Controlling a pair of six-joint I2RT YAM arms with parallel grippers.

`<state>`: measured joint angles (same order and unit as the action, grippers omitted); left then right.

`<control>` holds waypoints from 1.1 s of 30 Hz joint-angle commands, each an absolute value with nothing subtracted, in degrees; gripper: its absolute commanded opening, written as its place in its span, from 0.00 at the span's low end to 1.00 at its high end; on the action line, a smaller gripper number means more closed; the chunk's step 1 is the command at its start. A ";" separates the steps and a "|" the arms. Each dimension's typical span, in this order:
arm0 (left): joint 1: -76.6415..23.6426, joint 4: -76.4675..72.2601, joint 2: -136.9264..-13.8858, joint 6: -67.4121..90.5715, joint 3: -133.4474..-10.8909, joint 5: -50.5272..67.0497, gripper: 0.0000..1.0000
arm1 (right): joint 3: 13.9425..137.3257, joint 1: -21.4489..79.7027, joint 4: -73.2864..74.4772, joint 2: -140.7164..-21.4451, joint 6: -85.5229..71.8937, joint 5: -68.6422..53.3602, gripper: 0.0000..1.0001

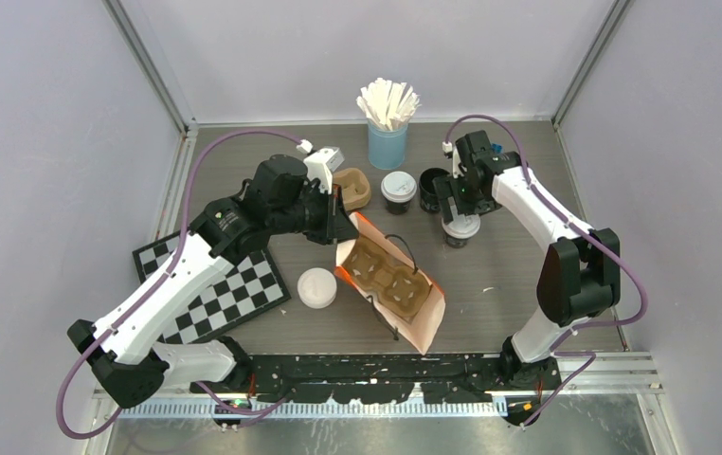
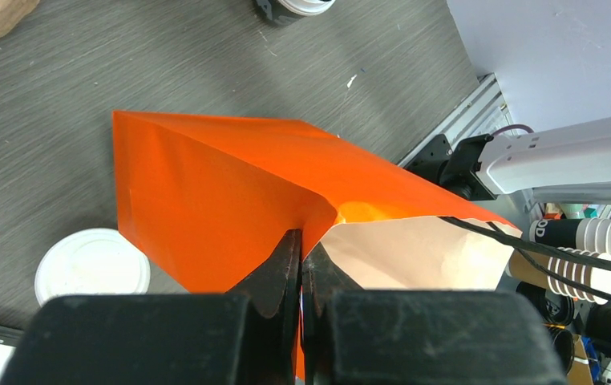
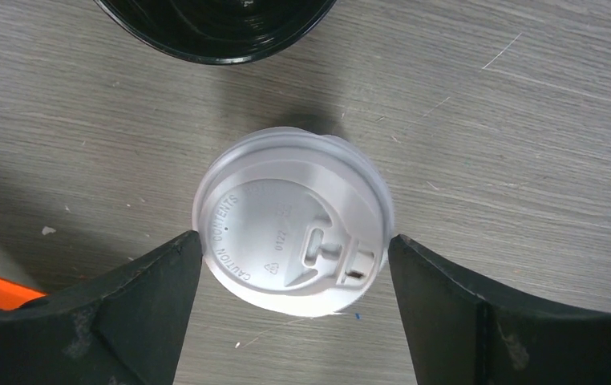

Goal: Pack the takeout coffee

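cup (image 3: 293,220) with a white sip lid stands upright on the table, right under the right gripper (image 3: 294,241). this is the relation the coming move turns on.

nearest the arm bases, a loose lid (image 1: 317,287) lies flat just left of the bag (image 1: 428,322). the bag stands open and upright with a cardboard tray (image 1: 386,275) inside, its wells empty. the left gripper (image 2: 301,241) is pressed together on the bag's orange edge at the far corner of the mouth, pinching it and holding the mouth open.

farther back and to the right, the right gripper hangs spread, its fingers (image 3: 150,313) straddling the cup's lid, one on each side and just beside the rim. they are not visibly squeezing it. the cup's long axis is vertical, running straight up toward the wrist, so a grip should only need the fingers to close inward. the right arm is plainly the nearer one. from this cup the bag lies to the left and nearer, not far off.

beyond it stand a second cup (image 1: 398,190), lidded, and an open cup (image 1: 433,188) without a lid.
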<state>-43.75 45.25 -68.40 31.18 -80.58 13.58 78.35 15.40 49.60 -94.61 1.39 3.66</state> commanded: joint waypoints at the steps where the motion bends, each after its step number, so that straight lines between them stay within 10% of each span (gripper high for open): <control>1: -43.59 44.35 -67.15 31.93 -82.16 14.85 0.01 | 75.60 15.65 45.95 -91.39 1.64 4.27 0.92; 33: -43.62 45.52 -67.04 31.70 -82.31 15.85 0.01 | 52.63 15.61 19.14 -72.87 3.93 4.78 0.95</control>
<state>-43.75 45.63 -68.40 31.31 -80.55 14.63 52.90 15.38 23.75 -76.03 2.83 3.57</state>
